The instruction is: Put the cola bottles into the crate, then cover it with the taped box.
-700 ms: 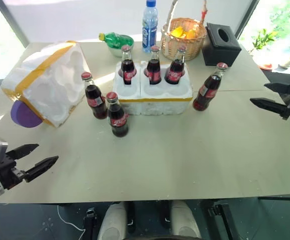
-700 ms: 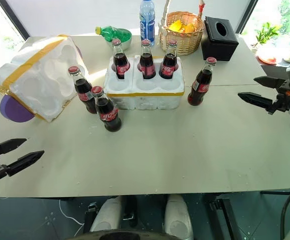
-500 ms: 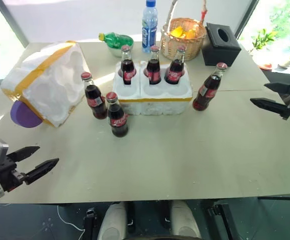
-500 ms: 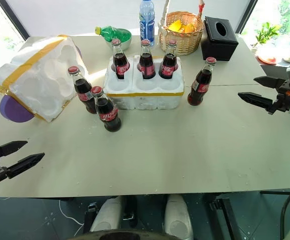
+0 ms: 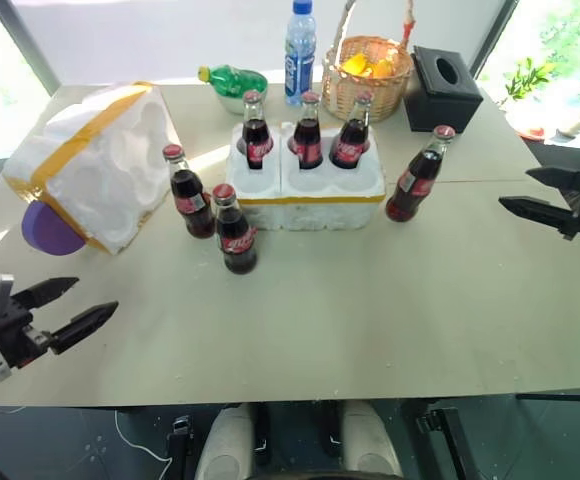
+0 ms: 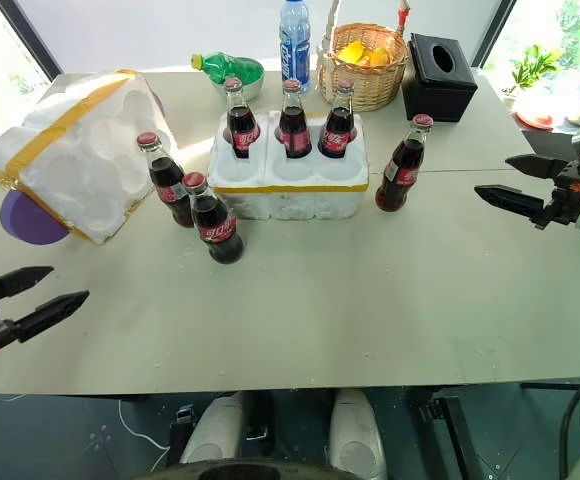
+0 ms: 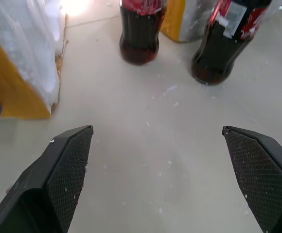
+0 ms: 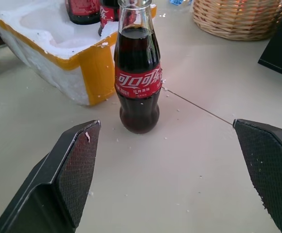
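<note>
left pincer (image 5: 68, 308): wide, holding nothing, hovering at the worktop's (image 5: 370, 300) near-left edge
taped box (image 5: 95, 165): far left, tipped on its side
crate (image 5: 305, 180): middle, three cola bottles (image 5: 308, 130) seated in back wells
loose bottles: two just left of crate, one just right
right pincer (image 5: 540, 193): wide, holding nothing, off the right edge

Brightly daylit from the windows behind; blown-out glare on the table (image 5: 370, 300) near the taped box (image 5: 95, 165); short soft shadows toward the camera. Sharp, slightly bowed edges.
</note>
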### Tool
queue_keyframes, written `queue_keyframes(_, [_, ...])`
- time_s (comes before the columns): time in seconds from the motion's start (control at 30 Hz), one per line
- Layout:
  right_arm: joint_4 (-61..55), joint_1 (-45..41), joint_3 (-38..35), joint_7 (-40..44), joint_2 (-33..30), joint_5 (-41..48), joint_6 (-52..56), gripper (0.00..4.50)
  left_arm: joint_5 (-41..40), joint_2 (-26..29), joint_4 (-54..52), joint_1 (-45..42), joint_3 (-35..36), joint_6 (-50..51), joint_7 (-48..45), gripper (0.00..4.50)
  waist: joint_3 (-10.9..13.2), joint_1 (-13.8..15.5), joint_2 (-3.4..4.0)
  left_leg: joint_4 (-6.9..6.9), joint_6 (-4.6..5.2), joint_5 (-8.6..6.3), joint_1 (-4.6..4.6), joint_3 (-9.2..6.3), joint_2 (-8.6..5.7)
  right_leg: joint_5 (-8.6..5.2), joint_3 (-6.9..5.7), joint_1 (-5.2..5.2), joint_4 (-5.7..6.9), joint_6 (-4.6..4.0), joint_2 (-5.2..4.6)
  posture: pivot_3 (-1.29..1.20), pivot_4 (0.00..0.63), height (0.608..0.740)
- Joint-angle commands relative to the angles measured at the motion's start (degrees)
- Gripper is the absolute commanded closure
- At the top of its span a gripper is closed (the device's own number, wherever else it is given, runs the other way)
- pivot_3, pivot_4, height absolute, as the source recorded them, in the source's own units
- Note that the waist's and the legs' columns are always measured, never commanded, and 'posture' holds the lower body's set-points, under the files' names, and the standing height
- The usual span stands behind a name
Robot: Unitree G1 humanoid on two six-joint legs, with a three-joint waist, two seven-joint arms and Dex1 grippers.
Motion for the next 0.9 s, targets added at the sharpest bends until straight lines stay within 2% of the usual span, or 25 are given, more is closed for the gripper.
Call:
queue_keyframes(0.03, [-9.2, -0.9, -3.9, 3.7, -4.5, 6.2, 7.0, 0.0, -1.3, 2.6, 0.9, -4.9, -2.3, -0.2, 0.2, 0.04, 0.0, 0.1, 0.02, 0.0, 0.0, 0.0, -0.01, 0.0, 0.0, 0.0, 0.0, -0.01, 0.01, 0.0, 0.0, 0.0, 0.15, 0.74])
queue_keyframes(0.1, [-13.7, -0.1, -4.7, 5.2, -5.9, 9.3, 11.4, 0.0, -0.8, 3.4, 2.4, -8.4, -4.5, -0.3, 0.6, 0.04, 0.0, 0.1, 0.04, 0.0, 0.0, 0.0, 0.0, -0.02, 0.01, 0.01, 0.0, -0.02, 0.04, 0.01, 0.0, 0.0, 0.15, 0.74])
queue_keyframes(0.2, [-28.4, 1.8, -7.4, 8.6, -9.0, 21.3, 24.1, 0.0, 2.8, 4.7, 9.2, -20.2, -14.5, -2.0, 1.6, 0.04, -0.1, 0.4, 0.17, -0.01, 0.04, -0.03, 0.02, -0.06, 0.02, 0.03, -0.02, 0.02, 0.04, 0.05, 0.01, 0.0, 0.15, 0.74])
queue_keyframes(0.37, [-40.0, 3.0, -11.0, 3.8, -7.9, 30.8, 32.7, 0.0, 9.2, 3.1, 19.4, -33.9, -25.4, -5.9, 1.9, 0.04, -0.1, 0.1, 0.07, 0.01, 0.1, -0.06, 0.02, -0.11, 0.03, 0.13, -0.04, 0.04, 0.06, 0.22, 0.05, 0.0, 0.15, 0.74])
queue_keyframes(0.57, [-47.9, 5.9, -12.6, -3.2, -4.2, 37.1, 35.7, 0.0, 16.3, -2.0, 31.9, -46.6, -35.5, -11.7, 0.5, 0.04, -0.1, 0.5, 0.01, 0.02, -0.04, 0.04, 0.02, -0.06, 0.01, 0.14, -0.04, 0.05, 0.07, 0.25, 0.03, 0.0, 0.15, 0.74])
queue_keyframes(0.9, [-50.5, 4.4, -10.7, -13.3, 0.0, 42.7, 35.2, 0.0, 24.0, -10.3, 49.2, -59.1, -42.7, -20.1, -2.0, 0.04, -0.1, 1.5, -0.05, 0.11, -0.01, 0.05, 0.02, -0.03, -0.01, 0.16, -0.04, 0.09, 0.11, 0.28, 0.05, 0.0, 0.15, 0.74])
